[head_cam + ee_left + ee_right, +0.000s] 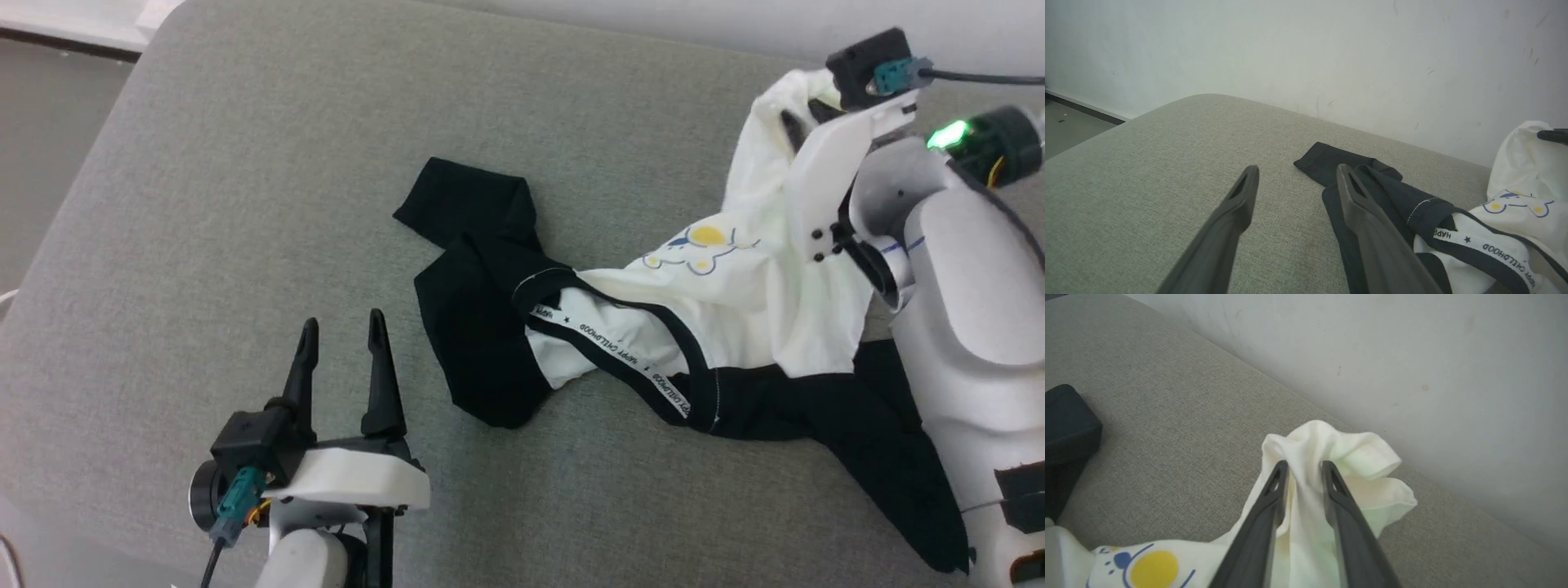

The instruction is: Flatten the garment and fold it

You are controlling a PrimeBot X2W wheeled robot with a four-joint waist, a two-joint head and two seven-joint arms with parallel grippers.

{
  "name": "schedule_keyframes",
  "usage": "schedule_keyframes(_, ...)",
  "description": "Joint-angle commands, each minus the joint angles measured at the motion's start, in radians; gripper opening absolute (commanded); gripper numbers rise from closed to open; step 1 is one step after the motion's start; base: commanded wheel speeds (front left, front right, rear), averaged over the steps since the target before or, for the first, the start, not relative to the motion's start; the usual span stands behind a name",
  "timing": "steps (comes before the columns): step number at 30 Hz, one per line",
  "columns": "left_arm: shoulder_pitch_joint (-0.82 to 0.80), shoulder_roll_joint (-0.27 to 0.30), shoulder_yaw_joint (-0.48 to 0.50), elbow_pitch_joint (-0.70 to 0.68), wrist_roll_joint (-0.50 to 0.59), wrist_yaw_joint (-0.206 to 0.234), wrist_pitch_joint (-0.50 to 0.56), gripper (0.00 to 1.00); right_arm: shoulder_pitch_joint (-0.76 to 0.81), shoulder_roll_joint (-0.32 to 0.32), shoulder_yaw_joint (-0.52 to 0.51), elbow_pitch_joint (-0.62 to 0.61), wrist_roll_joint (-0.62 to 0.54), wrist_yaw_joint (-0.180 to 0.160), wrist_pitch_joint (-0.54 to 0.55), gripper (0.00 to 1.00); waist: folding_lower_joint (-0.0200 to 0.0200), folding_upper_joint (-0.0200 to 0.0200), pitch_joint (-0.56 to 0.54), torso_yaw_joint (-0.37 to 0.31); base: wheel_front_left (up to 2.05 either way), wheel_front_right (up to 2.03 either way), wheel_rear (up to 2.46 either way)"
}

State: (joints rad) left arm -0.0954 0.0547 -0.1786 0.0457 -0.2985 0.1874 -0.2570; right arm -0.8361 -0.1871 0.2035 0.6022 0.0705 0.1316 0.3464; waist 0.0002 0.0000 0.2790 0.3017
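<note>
A crumpled T-shirt (735, 327) sprawls on the grey cushion (245, 204). The right gripper (804, 114) holds its white edge up. The left gripper (343, 320) hangs spread beside a black sleeve (482, 359).

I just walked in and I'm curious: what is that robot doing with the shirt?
The robot is working on a crumpled white and black garment lying on a grey cushion. Its right gripper pinches a bunch of the white cloth and holds it up off the cushion. Its left gripper is open and empty, beside the black sleeve. The garment is not flat or folded yet.
</note>
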Motion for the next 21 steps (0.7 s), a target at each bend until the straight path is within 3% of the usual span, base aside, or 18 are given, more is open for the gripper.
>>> schedule_keyframes(1,-0.012,-0.004,-0.001,0.001,-0.001,0.01,-0.005,1.0,0.0,0.005,-0.001,0.015,0.017,-0.001,-0.013,1.0,-0.0002,0.0,-0.001,0.004,0.0,0.0,0.0)
schedule_keyframes(4,-0.001,-0.004,0.009,-0.001,0.005,0.011,-0.005,1.0,0.043,0.018,-0.02,0.016,0.071,-0.001,-0.055,1.0,-0.0002,0.0,-0.028,-0.012,0.0,0.0,0.0)
schedule_keyframes(8,0.026,-0.004,0.036,-0.008,0.018,0.007,-0.005,1.0,0.179,0.027,-0.053,-0.084,0.128,-0.001,-0.108,1.0,-0.0002,0.0,-0.076,-0.056,0.0,0.0,0.0)
schedule_keyframes(15,0.057,-0.004,0.072,-0.014,0.039,-0.017,-0.005,1.0,0.541,0.078,-0.174,-0.449,0.136,-0.001,-0.137,1.0,-0.0002,0.0,-0.137,-0.142,0.0,0.0,0.0)
schedule_keyframes(21,0.059,-0.004,0.091,-0.004,0.05,-0.036,-0.005,1.0,0.814,0.116,-0.18,-0.714,0.04,-0.001,-0.168,1.0,-0.0002,0.0,-0.149,-0.2,0.0,0.0,0.0)
